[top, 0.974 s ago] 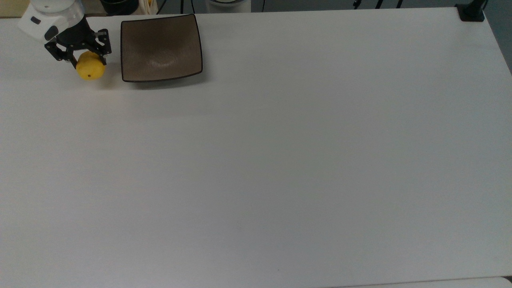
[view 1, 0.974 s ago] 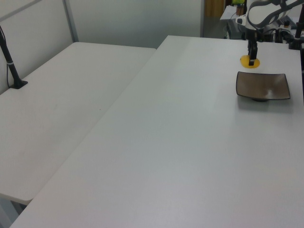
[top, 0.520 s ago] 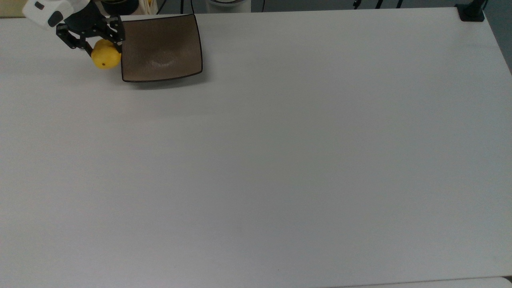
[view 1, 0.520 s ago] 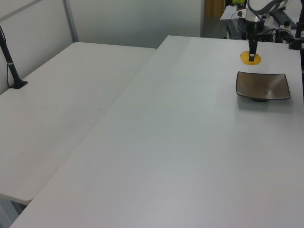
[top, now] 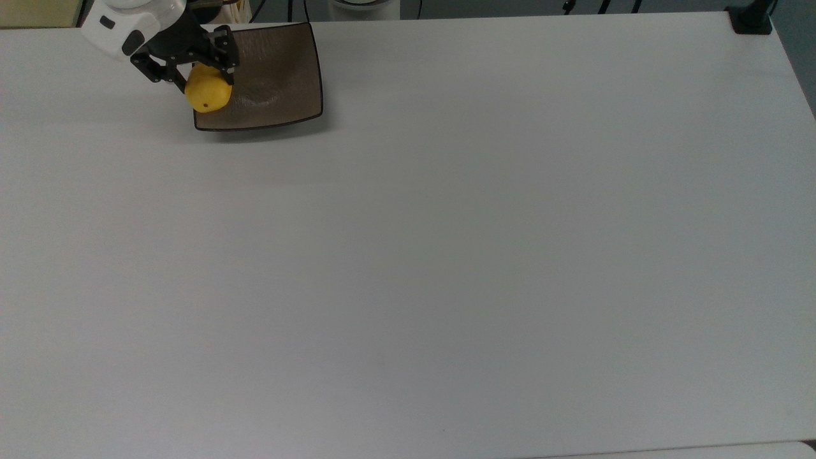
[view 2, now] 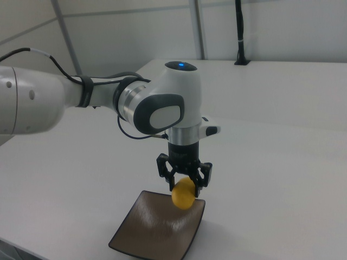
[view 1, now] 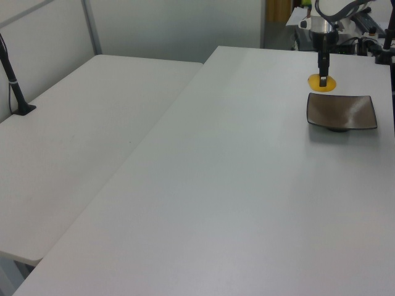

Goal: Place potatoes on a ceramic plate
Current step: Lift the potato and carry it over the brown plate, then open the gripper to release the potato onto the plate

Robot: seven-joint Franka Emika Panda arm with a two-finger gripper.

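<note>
My gripper [top: 199, 75] [view 2: 184, 187] [view 1: 323, 77] is shut on the potato [top: 208, 94] [view 2: 183, 194] [view 1: 322, 82], a small bright-yellow oval with a tiny dark spot. It hangs in the air over the left edge of the ceramic plate [top: 280, 70] in the top view. The plate [view 2: 152, 230] [view 1: 342, 112] is a square brown-grey dish with a thin dark rim, standing on the white table. In the right view the potato hangs above the plate's far right corner.
The white table [top: 446, 255] stretches wide to the top view's right and bottom. A dark clamp post [top: 752, 19] stands at its top right corner. A second white table [view 1: 74, 154] lies at the left view's left, with a black post [view 1: 15, 92].
The gripper has carried the potato to the top view's right, from beside the plate to over its left edge, and lifted it off the table.
</note>
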